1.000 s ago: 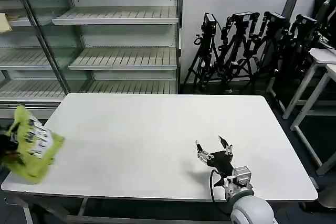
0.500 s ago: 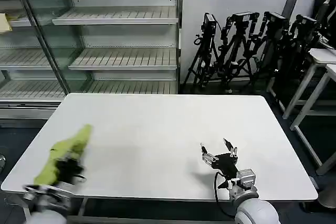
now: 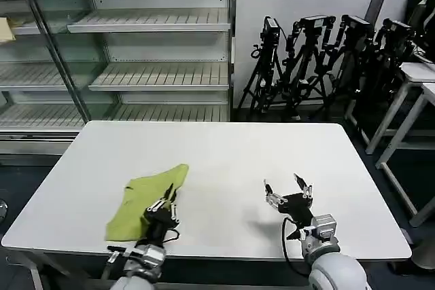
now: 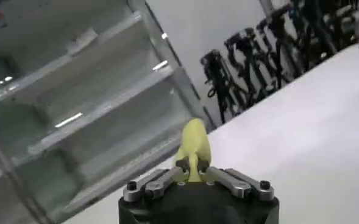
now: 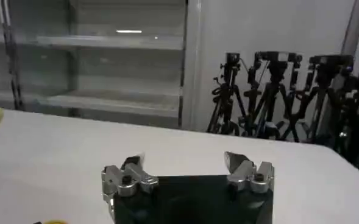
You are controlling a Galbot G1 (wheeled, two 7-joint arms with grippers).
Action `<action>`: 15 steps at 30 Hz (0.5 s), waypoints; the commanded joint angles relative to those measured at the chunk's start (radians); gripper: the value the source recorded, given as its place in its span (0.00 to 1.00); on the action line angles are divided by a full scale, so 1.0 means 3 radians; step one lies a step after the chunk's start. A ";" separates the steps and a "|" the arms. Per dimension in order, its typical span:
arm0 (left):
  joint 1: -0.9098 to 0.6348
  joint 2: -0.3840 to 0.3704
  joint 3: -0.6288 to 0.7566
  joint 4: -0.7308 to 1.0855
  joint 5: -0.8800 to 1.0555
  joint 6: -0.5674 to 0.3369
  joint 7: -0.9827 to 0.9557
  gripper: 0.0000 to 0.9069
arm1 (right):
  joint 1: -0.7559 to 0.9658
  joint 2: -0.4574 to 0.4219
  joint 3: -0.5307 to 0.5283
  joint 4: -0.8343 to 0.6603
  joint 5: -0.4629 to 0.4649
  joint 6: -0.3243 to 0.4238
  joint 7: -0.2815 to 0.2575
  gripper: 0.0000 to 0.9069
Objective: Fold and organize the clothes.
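Clothes (image 3: 146,198) pinched in left tool (image 3: 165,207) (table)

— What sort of place are we looking at?
— We are seeing a lab or test room: bare retail-style shelving (image 3: 146,59) is standing behind a plain white table (image 3: 224,161), and folded camera tripods (image 3: 319,59) are leaning against the wall.

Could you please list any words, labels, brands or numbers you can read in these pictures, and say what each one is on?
None can be read. The T-shirt, gripped by the left gripper, shows plain green fabric with no print. The white table, the shelves, the tripods and the open right gripper bear no legible text.
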 commanded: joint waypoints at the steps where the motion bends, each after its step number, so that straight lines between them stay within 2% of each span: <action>1: -0.0841 -0.0348 0.0595 0.0431 -0.0508 0.0252 -0.0191 0.02 | 0.0024 -0.0077 0.0389 0.0124 0.0043 -0.0016 -0.0013 1.00; 8: -0.1011 -0.0481 0.0722 0.0527 -0.1125 0.0584 -0.0408 0.02 | 0.0109 -0.0105 0.0646 0.0061 0.0098 -0.0013 -0.0037 1.00; 9: -0.1015 -0.0494 0.0741 0.0526 -0.1177 0.0623 -0.0416 0.61 | 0.0154 -0.0113 0.0679 0.0009 0.0104 0.0000 -0.0065 1.00; 10: -0.1019 -0.0507 0.0746 0.0527 -0.1207 0.0646 -0.0421 1.00 | 0.0183 -0.0115 0.0686 -0.0026 0.0102 0.0015 -0.0090 1.00; 13: -0.1042 -0.0552 0.0760 0.0510 -0.1440 0.0590 -0.0390 1.00 | 0.0298 -0.0108 0.0625 -0.0198 0.0066 0.0151 -0.0100 1.00; 15: -0.1035 -0.0583 0.0752 0.0449 -0.1561 0.0466 -0.0353 1.00 | 0.0383 -0.0068 0.0543 -0.0285 -0.0104 0.0213 -0.0170 1.00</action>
